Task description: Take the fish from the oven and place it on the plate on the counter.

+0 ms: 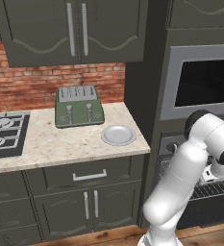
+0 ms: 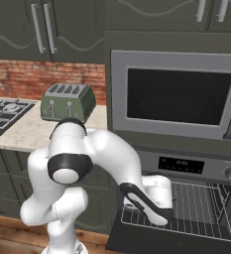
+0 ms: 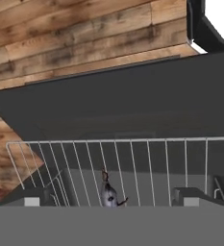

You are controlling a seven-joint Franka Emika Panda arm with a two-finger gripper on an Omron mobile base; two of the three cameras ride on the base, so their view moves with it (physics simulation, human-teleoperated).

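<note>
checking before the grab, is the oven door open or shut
Open. The oven door lies folded down flat, and the wire rack sticks out over it, with the arm reaching onto it.

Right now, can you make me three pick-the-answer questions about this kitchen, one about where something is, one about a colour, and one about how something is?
1. Where is the plate?
A. on the counter, right of the toaster
B. on the hob
C. inside the oven

2. What colour is the toaster?
A. red
B. green
C. yellow

3. How is the oven door?
A. shut
B. missing
C. open, folded down

Answers:
1 A, the plate sits on the beige top near the toaster.
2 B, its body is green.
3 C, the dark door lies flat and the wire rack shows, with the fish seen on it.
</note>
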